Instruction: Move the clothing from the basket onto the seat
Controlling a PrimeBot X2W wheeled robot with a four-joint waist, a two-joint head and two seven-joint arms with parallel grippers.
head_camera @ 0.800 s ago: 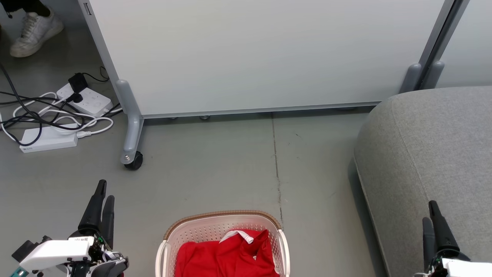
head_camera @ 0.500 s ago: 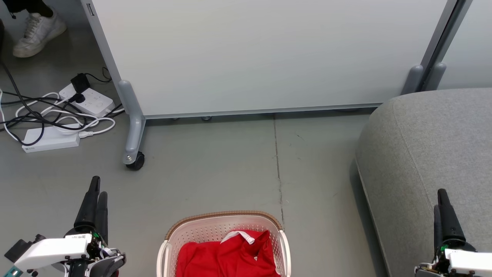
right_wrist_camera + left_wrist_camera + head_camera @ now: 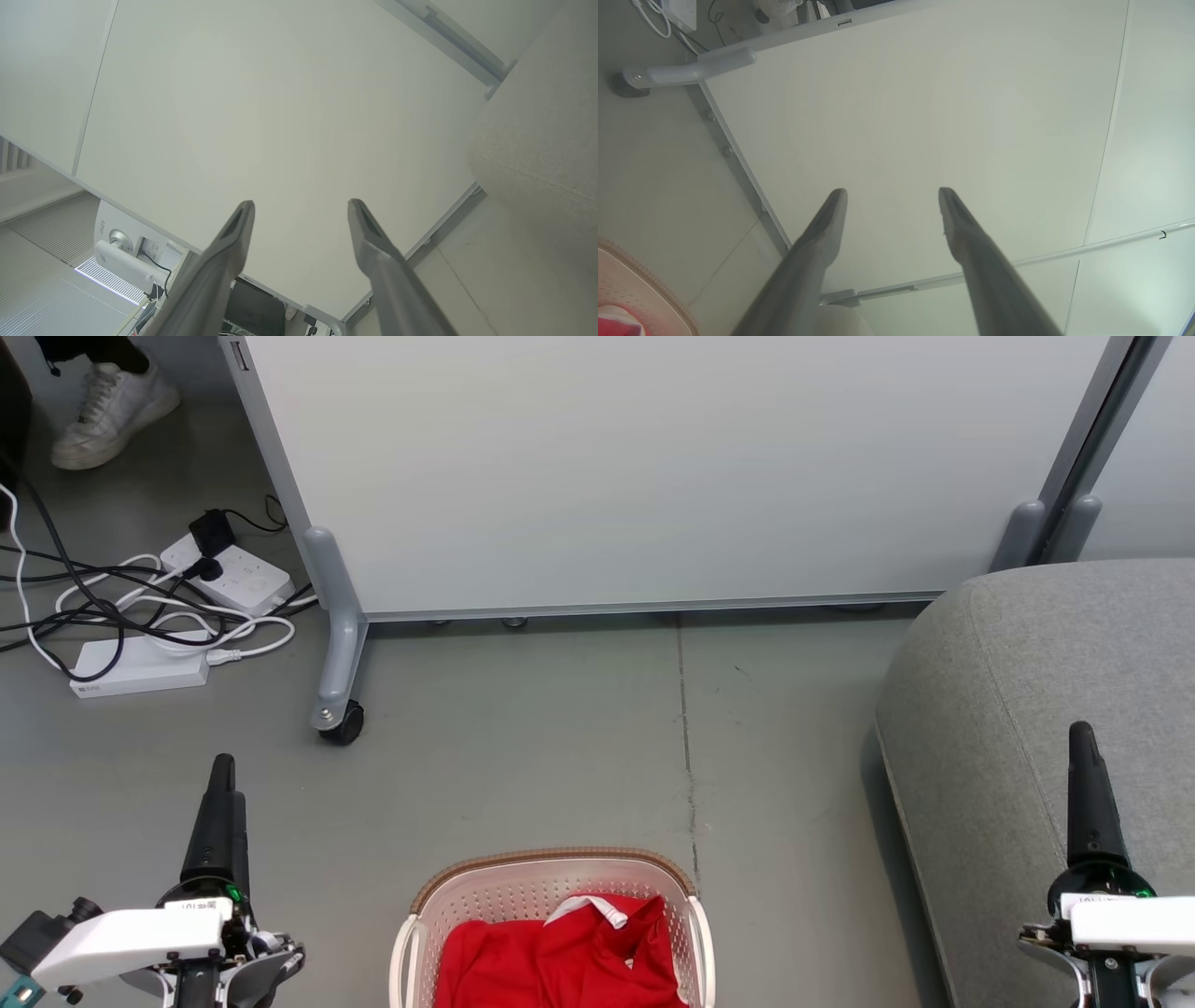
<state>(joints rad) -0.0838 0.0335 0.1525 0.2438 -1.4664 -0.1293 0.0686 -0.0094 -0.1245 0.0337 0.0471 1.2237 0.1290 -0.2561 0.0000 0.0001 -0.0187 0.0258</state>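
Observation:
Red clothing (image 3: pixel 560 957) with a white collar lies bunched inside the cream perforated basket (image 3: pixel 555 873), which stands on the floor at the bottom centre of the head view; a corner of the basket (image 3: pixel 640 294) also shows in the left wrist view. The grey seat (image 3: pixel 1036 700) (image 3: pixel 542 154) fills the right side. My left gripper (image 3: pixel 222 775) (image 3: pixel 893 198) hangs open and empty left of the basket. My right gripper (image 3: pixel 1081 739) (image 3: pixel 301 210) is open and empty over the seat's front part.
A pale rolling partition (image 3: pixel 644 467) on a castor (image 3: pixel 344 723) stands behind the basket. Power strips and tangled cables (image 3: pixel 149 616) lie on the floor at the far left, near a person's white shoe (image 3: pixel 112 401). A floor seam (image 3: pixel 688 737) runs toward the basket.
The camera has shifted, sliding the scene slightly right and down. Both grippers have turned edge-on, and the right one has risen further up the picture over the seat.

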